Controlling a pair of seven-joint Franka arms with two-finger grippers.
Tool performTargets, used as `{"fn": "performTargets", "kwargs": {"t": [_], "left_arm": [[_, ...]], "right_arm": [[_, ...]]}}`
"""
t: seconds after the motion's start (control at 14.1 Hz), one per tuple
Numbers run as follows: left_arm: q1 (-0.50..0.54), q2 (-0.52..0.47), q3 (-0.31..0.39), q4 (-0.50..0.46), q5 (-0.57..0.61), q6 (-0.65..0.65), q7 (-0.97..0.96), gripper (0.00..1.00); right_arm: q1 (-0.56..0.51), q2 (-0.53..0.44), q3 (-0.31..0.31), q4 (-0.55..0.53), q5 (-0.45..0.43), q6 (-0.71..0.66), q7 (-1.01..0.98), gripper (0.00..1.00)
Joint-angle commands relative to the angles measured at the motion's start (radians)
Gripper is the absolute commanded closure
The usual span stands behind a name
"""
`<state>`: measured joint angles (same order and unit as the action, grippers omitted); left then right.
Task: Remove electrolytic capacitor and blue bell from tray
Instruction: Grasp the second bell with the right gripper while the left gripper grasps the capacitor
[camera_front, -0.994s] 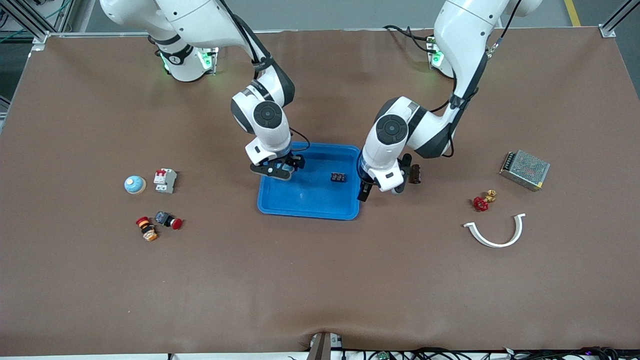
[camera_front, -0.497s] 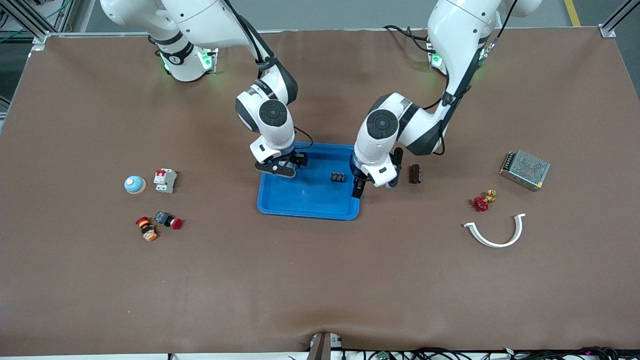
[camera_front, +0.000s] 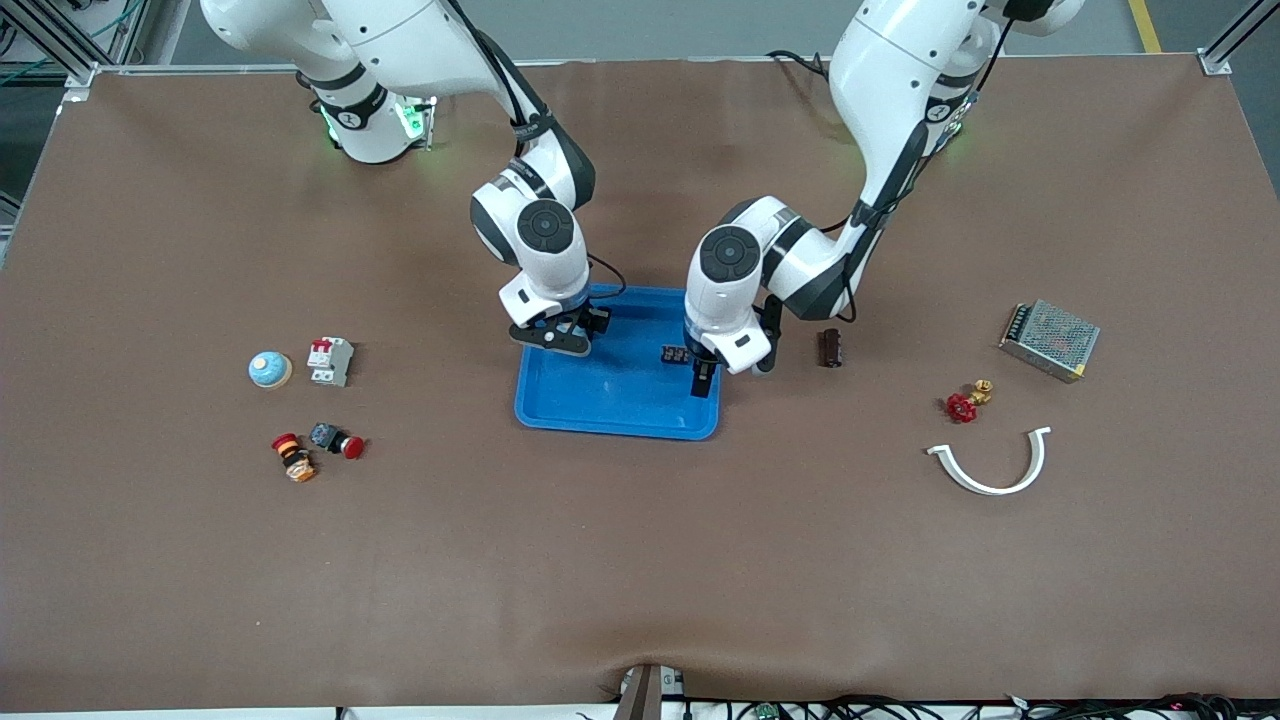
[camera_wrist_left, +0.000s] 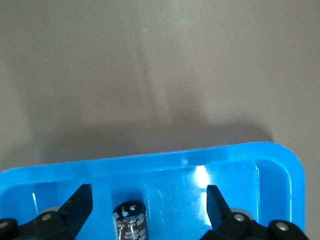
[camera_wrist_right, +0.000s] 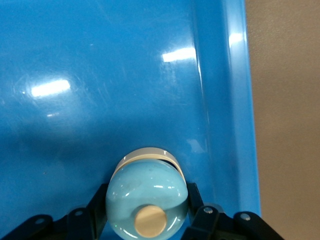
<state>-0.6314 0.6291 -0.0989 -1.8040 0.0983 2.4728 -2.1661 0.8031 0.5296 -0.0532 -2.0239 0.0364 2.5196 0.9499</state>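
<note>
Swung in from beside the tray (camera_front: 610, 425), your left gripper (camera_front: 704, 378) now hangs wide open astride the electrolytic capacitor (camera_wrist_left: 130, 223) inside it, ready to pinch, while your right gripper (camera_front: 556, 338) clamps the blue bell (camera_wrist_right: 146, 200) near the tray's rim for lifting.

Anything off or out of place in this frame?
Nothing stands out. The right gripper is shut on the bell by the tray rim; the left gripper hangs open over the capacitor, also in the tray. Nothing spilled or damaged.
</note>
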Motion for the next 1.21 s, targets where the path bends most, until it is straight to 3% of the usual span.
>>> {"fn": "performTargets", "kwargs": {"t": [0.0,0.21,0.35,0.64,1.14], "left_arm": [[-0.021,0.015,0.007,0.031,0.026,-0.005,-0.038,0.00],[-0.036,0.023,0.007,0.031,0.026,-0.005,-0.061,0.00],[-0.040,0.027,0.007,0.031,0.026,-0.005,-0.064,0.00],[-0.054,0.029,0.007,0.032,0.026,-0.005,-0.080,0.00],[-0.073,0.031,0.007,0.045,0.026,-0.005,-0.120,0.00]], "right_arm": [[0.004,0.004,-0.005,0.005,-0.009,-0.001,0.009,0.57],[-0.001,-0.031,-0.005,0.007,-0.009,-0.015,-0.025,0.59],[-0.022,-0.091,-0.007,0.010,-0.007,-0.106,-0.068,0.61],[-0.122,-0.218,-0.008,0.017,-0.004,-0.267,-0.310,0.61],[-0.318,-0.336,-0.010,-0.044,-0.001,-0.341,-0.771,0.61]]}}
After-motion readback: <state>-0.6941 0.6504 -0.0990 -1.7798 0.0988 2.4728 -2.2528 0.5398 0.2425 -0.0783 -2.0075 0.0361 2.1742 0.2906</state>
